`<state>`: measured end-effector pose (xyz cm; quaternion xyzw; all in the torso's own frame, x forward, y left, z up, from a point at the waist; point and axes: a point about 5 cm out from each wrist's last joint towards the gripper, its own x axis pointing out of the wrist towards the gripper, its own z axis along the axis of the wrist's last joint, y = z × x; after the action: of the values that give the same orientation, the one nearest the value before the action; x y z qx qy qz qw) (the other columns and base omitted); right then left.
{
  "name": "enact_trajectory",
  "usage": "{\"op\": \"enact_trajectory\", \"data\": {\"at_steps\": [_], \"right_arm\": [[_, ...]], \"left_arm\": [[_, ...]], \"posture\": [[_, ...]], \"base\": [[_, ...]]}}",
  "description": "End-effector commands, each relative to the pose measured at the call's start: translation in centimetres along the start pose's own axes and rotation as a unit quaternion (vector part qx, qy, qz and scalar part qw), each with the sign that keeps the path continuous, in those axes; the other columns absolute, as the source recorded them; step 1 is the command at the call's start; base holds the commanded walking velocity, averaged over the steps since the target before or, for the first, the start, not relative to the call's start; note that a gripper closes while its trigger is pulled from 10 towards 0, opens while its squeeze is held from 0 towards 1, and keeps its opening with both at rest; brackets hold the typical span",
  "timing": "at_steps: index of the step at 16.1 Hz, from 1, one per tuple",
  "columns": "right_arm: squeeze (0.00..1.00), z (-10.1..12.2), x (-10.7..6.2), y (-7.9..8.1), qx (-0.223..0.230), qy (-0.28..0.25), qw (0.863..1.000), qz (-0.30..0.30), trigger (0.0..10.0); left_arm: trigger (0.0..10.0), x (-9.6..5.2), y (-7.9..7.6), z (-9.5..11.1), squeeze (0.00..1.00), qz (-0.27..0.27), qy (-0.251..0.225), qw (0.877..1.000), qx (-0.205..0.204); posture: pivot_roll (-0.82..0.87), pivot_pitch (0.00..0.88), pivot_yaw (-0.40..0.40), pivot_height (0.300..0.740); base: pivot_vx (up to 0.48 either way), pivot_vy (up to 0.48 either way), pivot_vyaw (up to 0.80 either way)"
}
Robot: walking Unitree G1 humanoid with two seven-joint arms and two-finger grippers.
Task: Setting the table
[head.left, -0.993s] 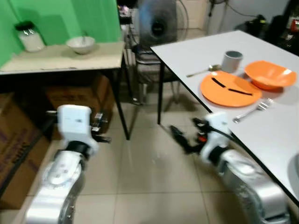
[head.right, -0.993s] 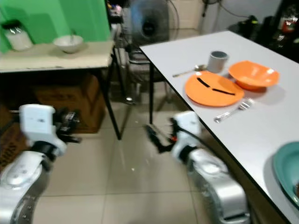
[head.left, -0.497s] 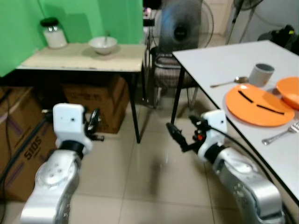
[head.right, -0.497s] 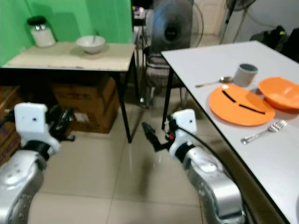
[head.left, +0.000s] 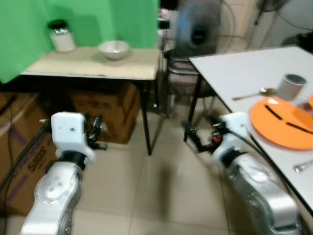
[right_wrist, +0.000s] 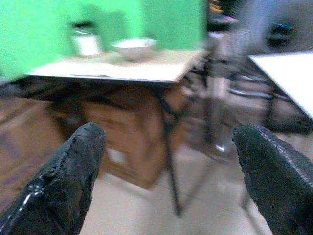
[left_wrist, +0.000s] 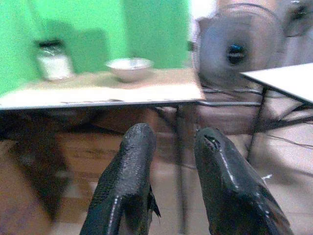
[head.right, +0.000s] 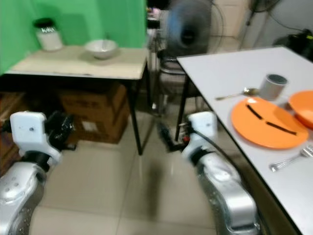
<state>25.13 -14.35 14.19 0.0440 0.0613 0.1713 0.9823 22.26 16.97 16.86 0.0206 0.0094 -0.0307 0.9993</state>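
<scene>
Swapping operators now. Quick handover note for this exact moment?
Left gripper: empty, jaws a narrow gap apart, held above table height. Right gripper: empty, jaws wide open, also above table height, beside the white table.
On the white table: orange plate with two dark sticks lying on it, grey cup, spoon, an orange bowl and a fork.
On the beige side table: white bowl and a jar.
Done: one place looks laid. Left: probably fetching the white bowl.

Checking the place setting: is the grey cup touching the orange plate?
Touching, or as good as touching. In the right eye view no strip of white table shows between the grey cup and the rim of the orange plate; the spoon lies beside them.
</scene>
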Motion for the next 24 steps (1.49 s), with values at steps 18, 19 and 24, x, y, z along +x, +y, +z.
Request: {"op": "enact_trajectory", "data": {"at_steps": [18,19,24], "right_arm": [[0.0,0.04,0.11,0.78,-0.01,-0.019,0.999,0.027,10.0],[0.0,0.04,0.13,0.78,-0.01,-0.019,0.999,0.027,10.0],[0.0,0.02,0.21,0.81,-0.009,-0.019,0.999,0.027,10.0]], "left_arm": [[10.0,-0.24,0.4,-0.16,0.0,-0.005,-0.006,1.0,0.02],[10.0,-0.24,0.39,-0.19,0.0,-0.005,-0.005,1.0,0.019],[10.0,-0.31,0.39,-0.27,0.0,-0.006,-0.003,1.0,0.019]], "posture": [[-0.07,0.022,0.048,0.74],[-0.07,0.021,0.047,0.74],[-0.06,0.018,0.043,0.74]], "base": [[0.316,0.0,0.15],[0.315,0.0,0.0],[0.315,0.0,0.0]]}}
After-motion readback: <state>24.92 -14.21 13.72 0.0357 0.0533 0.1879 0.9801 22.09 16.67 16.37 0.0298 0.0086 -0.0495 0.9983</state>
